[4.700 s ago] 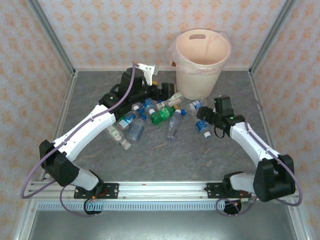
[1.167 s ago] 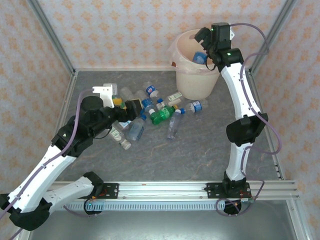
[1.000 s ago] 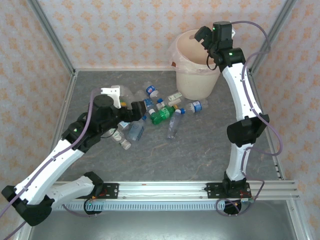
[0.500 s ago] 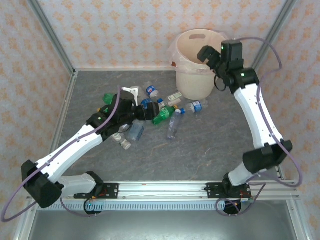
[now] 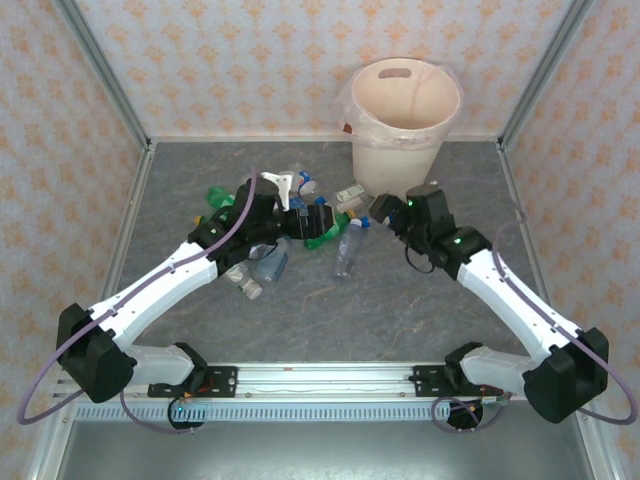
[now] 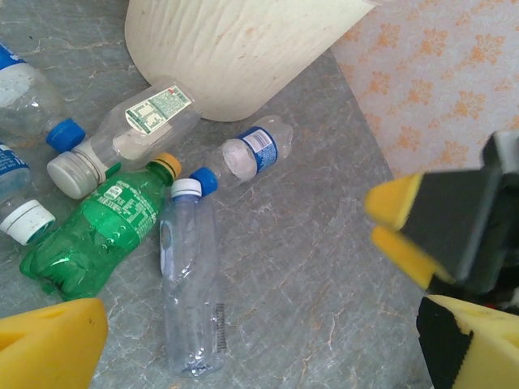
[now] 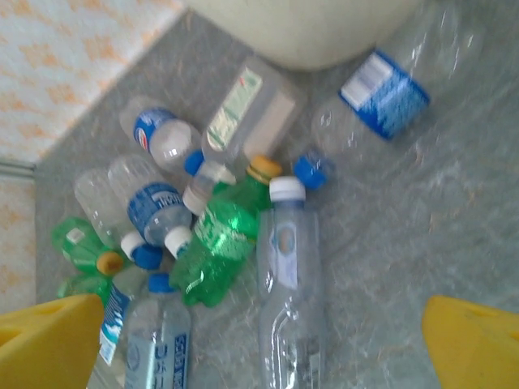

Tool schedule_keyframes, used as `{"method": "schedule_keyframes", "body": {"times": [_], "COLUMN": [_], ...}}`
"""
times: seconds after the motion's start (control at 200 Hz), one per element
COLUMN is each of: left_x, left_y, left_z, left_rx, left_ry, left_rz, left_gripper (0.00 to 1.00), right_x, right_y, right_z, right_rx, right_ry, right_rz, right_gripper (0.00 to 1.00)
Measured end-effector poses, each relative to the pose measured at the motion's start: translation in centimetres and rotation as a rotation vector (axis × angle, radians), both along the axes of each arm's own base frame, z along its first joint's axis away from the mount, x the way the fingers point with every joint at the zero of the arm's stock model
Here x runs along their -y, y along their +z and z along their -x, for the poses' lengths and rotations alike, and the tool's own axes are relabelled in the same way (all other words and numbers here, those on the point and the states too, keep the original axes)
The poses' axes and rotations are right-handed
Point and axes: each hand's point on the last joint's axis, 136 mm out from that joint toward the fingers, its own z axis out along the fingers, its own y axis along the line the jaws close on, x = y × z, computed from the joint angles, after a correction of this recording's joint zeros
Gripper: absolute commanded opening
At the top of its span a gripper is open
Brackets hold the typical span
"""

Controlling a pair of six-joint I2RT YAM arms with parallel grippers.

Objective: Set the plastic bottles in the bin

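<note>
I'm looking at a three-sided booth: back wall (image 5: pixel 250 60), left wall (image 5: pixel 40 150) and right wall (image 5: pixel 600 150) all in pale peach wallpaper with a repeating orange floral motif, and aluminium posts (image 5: pixel 103 72) in the back corners. The work surface is a grey marbled tabletop (image 5: pixel 400 320), with an aluminium rail (image 5: pixel 330 375) across its near edge and a ribbed grey strip (image 5: pixel 330 410) just beside that. Light is even and diffuse, with soft shadows only.

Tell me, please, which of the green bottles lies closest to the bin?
The crushed green bottle in the middle of the pile, its yellow cap pointing toward the bin; the other green bottles lie at the pile's left edge, away from it.
</note>
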Motion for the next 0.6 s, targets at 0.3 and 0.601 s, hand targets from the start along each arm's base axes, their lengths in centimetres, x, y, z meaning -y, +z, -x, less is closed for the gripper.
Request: {"method": "schedule_keyframes", "body": {"times": [0.3,0.601], "left_x": [-0.6,-2.5], "left_y": [2.1,3.7], "left_z": [0.9,2.6], "left_rx": [0.057,0.122], "left_ry": [-0.008,0.015], "left_rz": [0.019,0.028], "left_gripper": [0.99,0.99], "right_x": [-4.8,-7.4], "right_y": [-6.5,-11.7], "right_z": [0.8,0.1], "right_rx": [-0.147,-0.276], "right_ry": [0.054,0.08], "right_rz": [-0.005,0.014], "right_gripper": [0.96,0.81]}}
